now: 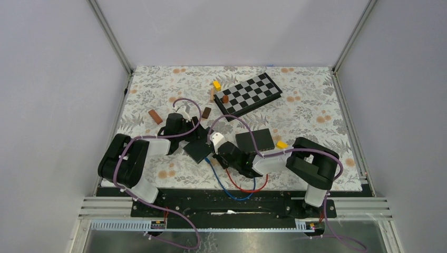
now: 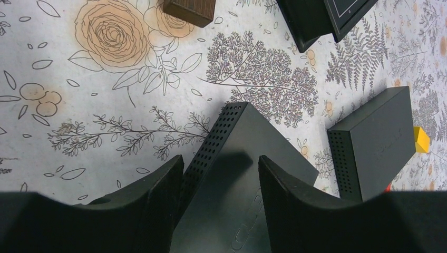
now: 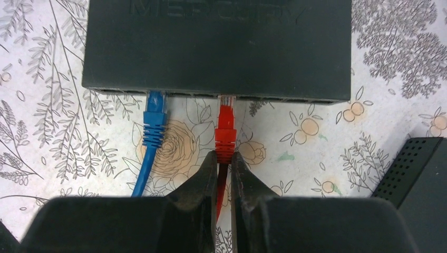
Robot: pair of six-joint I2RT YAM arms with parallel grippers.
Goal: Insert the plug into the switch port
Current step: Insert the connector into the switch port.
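Note:
The switch [image 3: 216, 47] is a flat black box with its row of ports facing my right gripper [image 3: 222, 154]. That gripper is shut on the boot of the red plug [image 3: 226, 129]. The plug's clear tip sits at the mouth of a middle port. A blue plug [image 3: 155, 118] is seated in a port to the left. My left gripper [image 2: 220, 157] is open over a corner of the switch [image 2: 232, 174]. One fingertip is beside the perforated side and the other over the top face. From above, both grippers [image 1: 188, 134] [image 1: 212, 154] meet at the switch [image 1: 197, 149].
A second black box [image 1: 254, 140] lies just right of the switch. A chessboard [image 1: 249, 94] sits at the back with small wooden blocks [image 1: 216, 84] near it. Brown blocks [image 1: 155, 116] and a yellow one [image 1: 282, 144] are scattered. Red and blue cables [image 1: 240, 187] loop toward the near edge.

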